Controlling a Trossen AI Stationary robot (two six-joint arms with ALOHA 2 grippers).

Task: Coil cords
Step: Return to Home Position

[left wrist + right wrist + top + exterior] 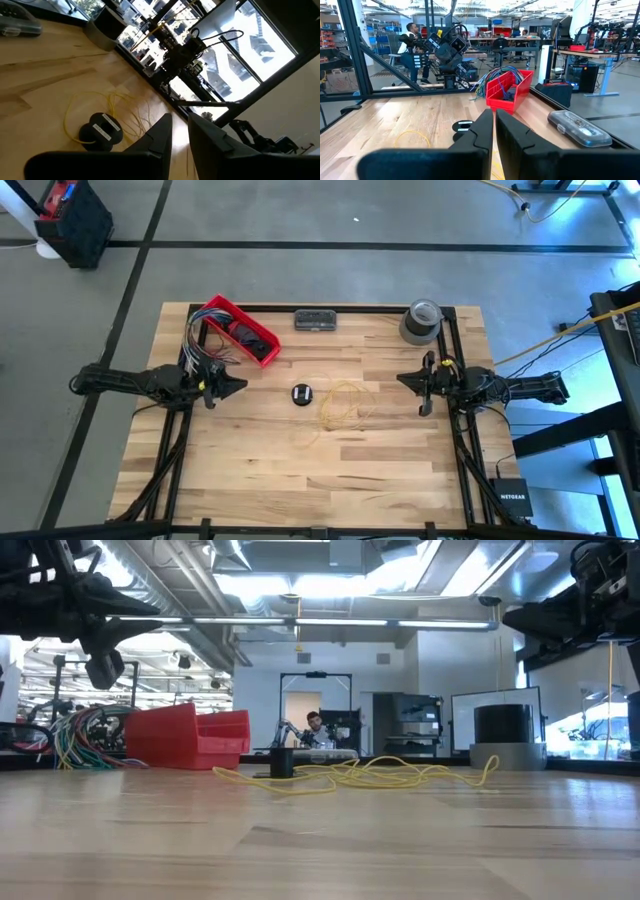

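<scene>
A thin yellow cord (340, 406) lies in loose loops on the wooden table, just right of a small black spool (302, 393). It also shows in the low view (370, 775), the left wrist view (125, 112) and the right wrist view (412, 135). My left gripper (240, 386) hovers left of the spool, shut and empty, pointing toward the table's right edge. My right gripper (403, 380) hovers right of the cord, shut and empty, pointing toward the table's left edge. Both are above the table, clear of the cord.
A red bin (240, 330) with a bundle of multicoloured wires (205, 350) stands at the far left behind my left gripper. A dark flat case (316, 320) and a grey tape roll (422, 322) stand along the far edge. Bare wood lies toward the near edge.
</scene>
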